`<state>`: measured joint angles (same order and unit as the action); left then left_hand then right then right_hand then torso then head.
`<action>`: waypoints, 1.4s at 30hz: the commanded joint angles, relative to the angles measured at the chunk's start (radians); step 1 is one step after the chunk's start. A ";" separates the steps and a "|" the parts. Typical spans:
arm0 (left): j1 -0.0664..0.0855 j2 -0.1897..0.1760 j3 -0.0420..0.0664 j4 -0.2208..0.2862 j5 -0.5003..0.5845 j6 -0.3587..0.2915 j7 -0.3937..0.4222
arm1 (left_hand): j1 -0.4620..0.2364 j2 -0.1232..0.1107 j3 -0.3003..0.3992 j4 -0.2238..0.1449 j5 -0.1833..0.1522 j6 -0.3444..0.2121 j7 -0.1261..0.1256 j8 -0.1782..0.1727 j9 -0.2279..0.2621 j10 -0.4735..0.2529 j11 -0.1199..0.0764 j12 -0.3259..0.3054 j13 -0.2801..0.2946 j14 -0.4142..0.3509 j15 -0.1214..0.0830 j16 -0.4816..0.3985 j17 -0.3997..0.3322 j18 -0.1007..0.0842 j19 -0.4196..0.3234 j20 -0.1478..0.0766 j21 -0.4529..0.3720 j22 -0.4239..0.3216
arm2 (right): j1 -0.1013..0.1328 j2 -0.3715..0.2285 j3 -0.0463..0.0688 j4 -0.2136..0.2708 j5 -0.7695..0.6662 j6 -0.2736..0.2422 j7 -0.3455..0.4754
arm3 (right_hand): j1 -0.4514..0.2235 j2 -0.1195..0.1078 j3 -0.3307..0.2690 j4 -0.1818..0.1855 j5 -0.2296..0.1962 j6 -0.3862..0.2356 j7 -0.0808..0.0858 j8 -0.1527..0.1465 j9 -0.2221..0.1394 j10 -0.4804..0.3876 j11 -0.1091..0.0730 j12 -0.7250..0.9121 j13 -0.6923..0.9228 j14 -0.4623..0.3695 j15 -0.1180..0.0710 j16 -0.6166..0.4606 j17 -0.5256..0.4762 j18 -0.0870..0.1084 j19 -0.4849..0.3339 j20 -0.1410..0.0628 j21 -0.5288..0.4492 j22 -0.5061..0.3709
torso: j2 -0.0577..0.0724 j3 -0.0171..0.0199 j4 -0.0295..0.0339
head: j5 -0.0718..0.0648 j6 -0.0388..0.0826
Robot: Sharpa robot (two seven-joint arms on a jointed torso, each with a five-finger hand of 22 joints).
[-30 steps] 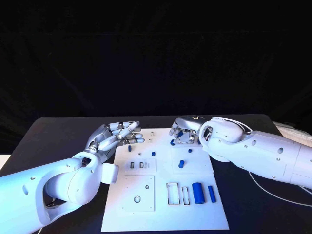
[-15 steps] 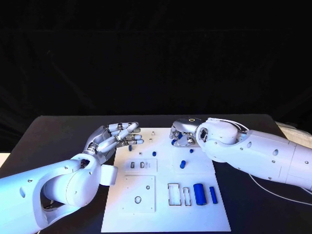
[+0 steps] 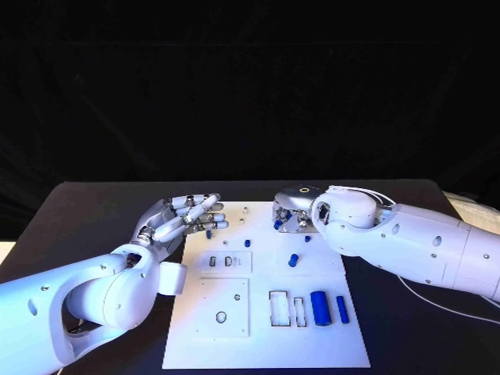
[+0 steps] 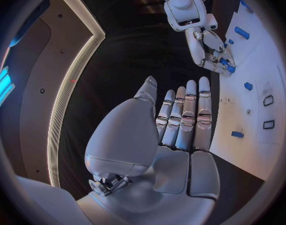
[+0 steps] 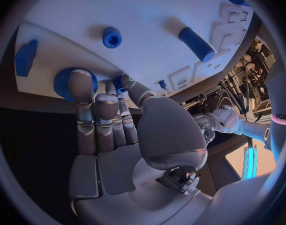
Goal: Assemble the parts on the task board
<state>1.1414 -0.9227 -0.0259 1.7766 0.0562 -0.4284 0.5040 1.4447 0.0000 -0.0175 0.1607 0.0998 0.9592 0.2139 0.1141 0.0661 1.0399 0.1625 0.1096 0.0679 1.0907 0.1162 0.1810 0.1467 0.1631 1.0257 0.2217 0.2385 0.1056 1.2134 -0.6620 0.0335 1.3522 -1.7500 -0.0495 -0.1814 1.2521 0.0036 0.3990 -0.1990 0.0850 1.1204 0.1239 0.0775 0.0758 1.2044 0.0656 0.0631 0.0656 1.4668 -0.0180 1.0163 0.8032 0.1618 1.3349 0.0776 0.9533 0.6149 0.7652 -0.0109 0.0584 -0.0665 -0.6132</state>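
The white task board (image 3: 239,332) lies in the middle of the black table. My right hand (image 3: 293,211) reaches over its far edge. In the right wrist view its fingers (image 5: 87,110) lie on a round blue knob (image 5: 63,85), and thumb and a finger pinch a small blue part (image 5: 120,81). My left hand (image 3: 186,219) hovers at the board's far left corner, fingers partly curled and close together, palm (image 4: 174,170) bare. A small blue part (image 3: 208,232) lies just by its fingertips.
Loose on the board are a thick blue cylinder (image 3: 319,308), a thin blue rod (image 3: 341,309), a short blue piece (image 3: 293,260) and small pegs (image 3: 248,244). Open slots (image 3: 278,310) sit beside the cylinder. A pale cable (image 3: 453,312) runs along the table's right.
My right arm has swung slightly inward, and its hand has sunk towards the board. The left hand has hardly moved.
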 commanded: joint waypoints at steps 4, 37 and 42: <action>0.002 0.001 0.001 0.002 0.001 0.022 -0.001 | -0.002 0.008 0.000 -0.006 -0.006 0.004 0.006 -0.004 -0.001 0.006 0.004 -0.008 -0.001 0.008 0.002 -0.007 0.001 0.019 0.009 0.001 -0.004 -0.001 | -0.003 -0.001 -0.002 0.002 -0.017 -0.076 0.006 | 0.022 0.024 0.044 0.015 -0.021 0.037 -0.006 0.014 0.017 0.042 -0.010 0.005 0.005 0.028 -0.013 0.054 0.056 -0.025 0.027 -0.009 0.095 0.120 | 0.003 -0.0002 0.0030 | -0.002 0.001; 0.007 -0.002 0.002 0.009 0.001 0.022 -0.005 | 0.000 0.010 0.000 -0.009 -0.006 0.004 0.006 -0.007 -0.001 0.006 0.004 -0.011 -0.001 0.010 0.002 -0.009 0.003 0.019 0.011 0.001 -0.006 -0.003 | 0.005 0.144 0.000 -0.126 -0.007 -0.258 -0.043 | 0.007 -0.012 0.089 0.047 -0.025 0.028 0.004 -0.007 0.025 0.018 0.000 -0.003 -0.001 0.021 -0.003 0.089 0.081 -0.028 0.007 0.000 0.139 0.159 | 0.023 -0.0036 0.0279 | -0.009 0.015; 0.009 -0.004 0.002 0.009 0.001 0.023 -0.007 | 0.001 0.010 -0.001 -0.011 -0.006 0.004 0.006 -0.008 -0.001 0.006 0.004 -0.012 -0.001 0.010 0.002 -0.011 0.004 0.019 0.012 0.001 -0.007 -0.004 | 0.005 0.154 0.000 -0.126 -0.007 -0.245 -0.038 | 0.005 -0.014 0.090 0.050 -0.025 0.027 0.005 -0.008 0.025 0.016 0.001 -0.003 -0.001 0.021 -0.003 0.090 0.082 -0.028 0.005 0.001 0.141 0.161 | 0.025 -0.0031 0.0283 | -0.004 0.013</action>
<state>1.1483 -0.9267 -0.0249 1.7830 0.0569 -0.4251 0.4943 1.4447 0.0000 -0.0173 0.1552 0.0998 0.9591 0.2138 0.1097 0.0664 1.0434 0.1661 0.1006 0.0678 1.0943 0.1198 0.1767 0.1494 0.1628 1.0292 0.2252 0.2347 0.1028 1.2184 -0.5113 0.0332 1.2257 -1.7409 -0.3158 -0.2179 1.2603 -0.0008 0.4765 -0.1598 0.0602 1.1449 0.1230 0.0650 0.0764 1.2283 0.0655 0.0630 0.0645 1.4666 -0.0251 1.1021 0.8832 0.1466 1.3426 0.0772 1.0884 0.7748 0.7887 -0.0141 0.0855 -0.0728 -0.5990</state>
